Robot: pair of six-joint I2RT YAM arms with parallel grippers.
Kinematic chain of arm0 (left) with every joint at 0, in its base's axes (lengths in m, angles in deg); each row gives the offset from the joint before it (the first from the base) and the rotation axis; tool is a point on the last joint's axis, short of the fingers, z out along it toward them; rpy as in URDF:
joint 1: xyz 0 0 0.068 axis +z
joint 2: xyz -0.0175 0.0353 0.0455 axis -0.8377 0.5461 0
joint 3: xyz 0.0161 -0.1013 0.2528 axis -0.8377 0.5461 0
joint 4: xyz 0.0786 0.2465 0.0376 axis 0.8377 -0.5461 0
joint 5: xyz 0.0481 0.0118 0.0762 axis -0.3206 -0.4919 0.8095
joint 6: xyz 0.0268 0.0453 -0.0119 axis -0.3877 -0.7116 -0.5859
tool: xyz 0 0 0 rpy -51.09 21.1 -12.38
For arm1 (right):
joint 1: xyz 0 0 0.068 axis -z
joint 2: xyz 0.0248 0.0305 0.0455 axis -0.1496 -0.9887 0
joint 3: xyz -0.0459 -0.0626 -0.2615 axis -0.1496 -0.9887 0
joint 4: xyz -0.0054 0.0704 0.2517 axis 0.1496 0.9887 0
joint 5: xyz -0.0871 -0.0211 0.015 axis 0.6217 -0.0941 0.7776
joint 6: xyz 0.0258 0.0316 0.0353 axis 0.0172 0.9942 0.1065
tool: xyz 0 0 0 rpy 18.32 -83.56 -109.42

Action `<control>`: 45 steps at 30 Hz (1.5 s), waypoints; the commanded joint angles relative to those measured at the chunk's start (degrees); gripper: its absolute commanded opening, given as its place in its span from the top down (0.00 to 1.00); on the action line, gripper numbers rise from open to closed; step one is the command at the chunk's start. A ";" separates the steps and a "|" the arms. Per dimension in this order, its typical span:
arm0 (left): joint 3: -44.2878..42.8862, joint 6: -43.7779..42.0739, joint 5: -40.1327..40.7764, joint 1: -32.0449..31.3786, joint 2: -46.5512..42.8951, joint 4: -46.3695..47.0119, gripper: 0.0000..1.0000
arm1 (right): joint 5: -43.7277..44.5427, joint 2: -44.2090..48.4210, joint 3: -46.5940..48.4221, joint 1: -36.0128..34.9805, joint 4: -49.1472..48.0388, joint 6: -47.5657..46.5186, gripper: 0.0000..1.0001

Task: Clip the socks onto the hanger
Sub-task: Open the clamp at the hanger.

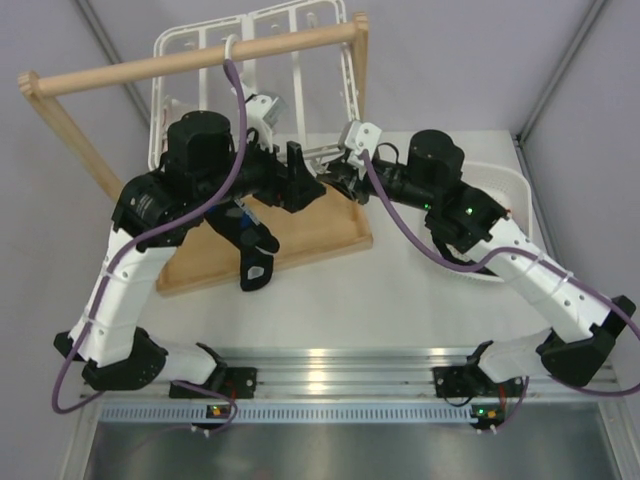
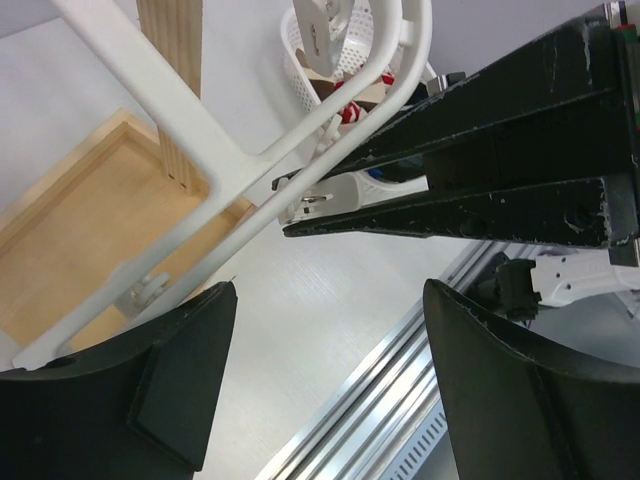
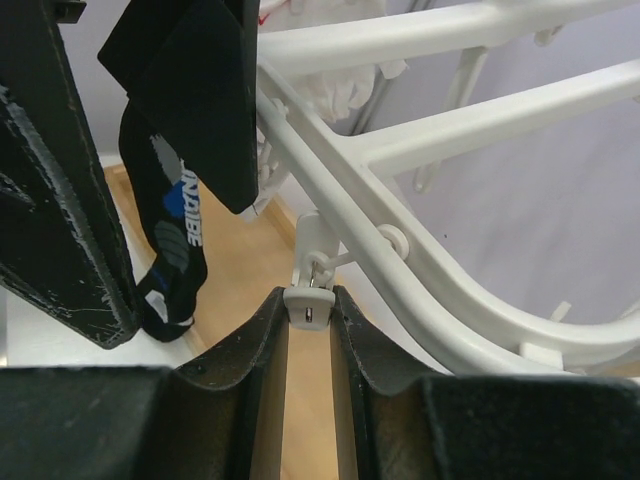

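— White table (image 1: 400,290); hanger (image 3: 470,122) by far-left corner, sock (image 3: 172,235) dangling beside it, its top hidden. Left pincer (image 2: 328,330) gapes, empty.
— Right pincer (image 3: 308,303) pinches clip (image 3: 315,245). Suggest: squeeze square, don't tug hanger, feed sock deep.

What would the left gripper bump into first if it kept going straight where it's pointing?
Probably the hanger, around the little clip the right gripper pinches. The open left gripper aims right there, though how far off is hard to tell.
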 commanded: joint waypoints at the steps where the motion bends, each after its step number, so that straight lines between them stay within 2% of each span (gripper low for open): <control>1: 3.72 2.57 6.22 0.19 -1.79 8.54 0.21 | 0.14 -0.33 4.11 -1.60 -0.24 -0.06 1.00; 10: 6.55 7.67 3.77 0.18 -3.29 13.47 0.22 | 1.47 0.20 3.58 -2.30 -0.85 -0.32 1.00; 18: 7.34 10.75 11.31 0.10 -2.32 15.41 0.26 | 1.29 0.72 3.58 -2.92 -1.21 0.21 1.00; 27: 7.52 12.24 12.20 0.18 -2.06 17.60 0.31 | -0.29 1.08 3.84 -3.71 -0.59 -1.11 1.00; 33: 7.96 12.24 12.29 0.10 -2.06 19.27 0.37 | -1.87 -0.06 6.82 -4.15 2.48 -0.67 1.00; 38: 8.48 11.80 14.12 -0.69 -1.97 20.42 0.39 | -1.43 -2.08 10.52 -4.32 7.83 -1.02 1.00; 45: 9.54 12.68 14.05 -1.13 -3.20 23.75 0.39 | -2.75 -2.97 13.34 -4.85 10.65 -2.60 1.00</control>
